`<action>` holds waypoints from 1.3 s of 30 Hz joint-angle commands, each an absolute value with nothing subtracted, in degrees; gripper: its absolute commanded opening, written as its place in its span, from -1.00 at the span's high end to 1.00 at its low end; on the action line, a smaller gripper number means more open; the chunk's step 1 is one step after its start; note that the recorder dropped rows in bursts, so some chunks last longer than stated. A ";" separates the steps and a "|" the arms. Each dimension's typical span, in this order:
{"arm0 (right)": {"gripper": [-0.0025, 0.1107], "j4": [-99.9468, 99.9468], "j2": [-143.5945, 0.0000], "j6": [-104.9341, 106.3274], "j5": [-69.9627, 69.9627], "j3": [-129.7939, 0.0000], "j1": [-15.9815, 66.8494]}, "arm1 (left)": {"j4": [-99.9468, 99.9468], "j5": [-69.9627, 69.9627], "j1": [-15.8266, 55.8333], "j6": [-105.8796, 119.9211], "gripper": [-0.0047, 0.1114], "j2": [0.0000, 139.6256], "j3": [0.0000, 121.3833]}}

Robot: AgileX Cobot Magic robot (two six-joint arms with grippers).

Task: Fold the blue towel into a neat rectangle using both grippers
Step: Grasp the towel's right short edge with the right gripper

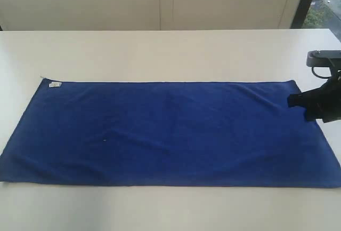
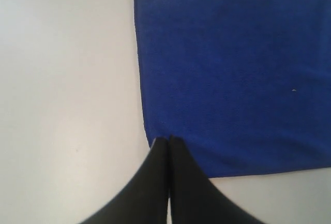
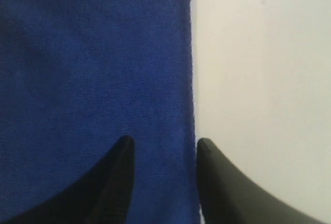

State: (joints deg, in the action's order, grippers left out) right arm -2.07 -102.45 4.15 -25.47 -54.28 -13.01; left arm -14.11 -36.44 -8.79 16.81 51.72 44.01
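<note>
Right tool [image 3: 164, 142] parted, astride blue towel [image 3: 77, 58] edge

Left gripper [image 2: 168, 141] jaws pressed together, tips touching. Right gripper [image 3: 164, 145] jaws apart, clear gap between them. Right arm [image 1: 327, 105] enters exterior view at 3 o'clock

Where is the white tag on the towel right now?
In the exterior view the white tag sits at the far left corner of the blue towel, on the end opposite the right gripper.
</note>
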 commanded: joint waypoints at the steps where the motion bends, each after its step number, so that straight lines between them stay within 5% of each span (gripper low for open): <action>1: 0.11 -1.88 -104.92 5.19 -24.05 -55.31 -13.24 | -14.57 -37.01 -9.05 16.45 0.92 51.34 43.69; 14: 0.07 -11.26 -109.19 14.97 -25.29 -55.57 -13.12 | -14.57 -37.01 -9.05 16.45 0.92 51.34 43.69; 25: 0.94 -13.41 -109.19 17.47 -26.51 -55.57 -13.12 | -14.57 -37.01 -9.05 16.45 0.92 51.34 43.69; 39: 0.96 -6.35 -109.08 12.95 -24.86 -61.11 -22.24 | -14.57 -37.01 -9.05 16.45 0.92 51.34 43.69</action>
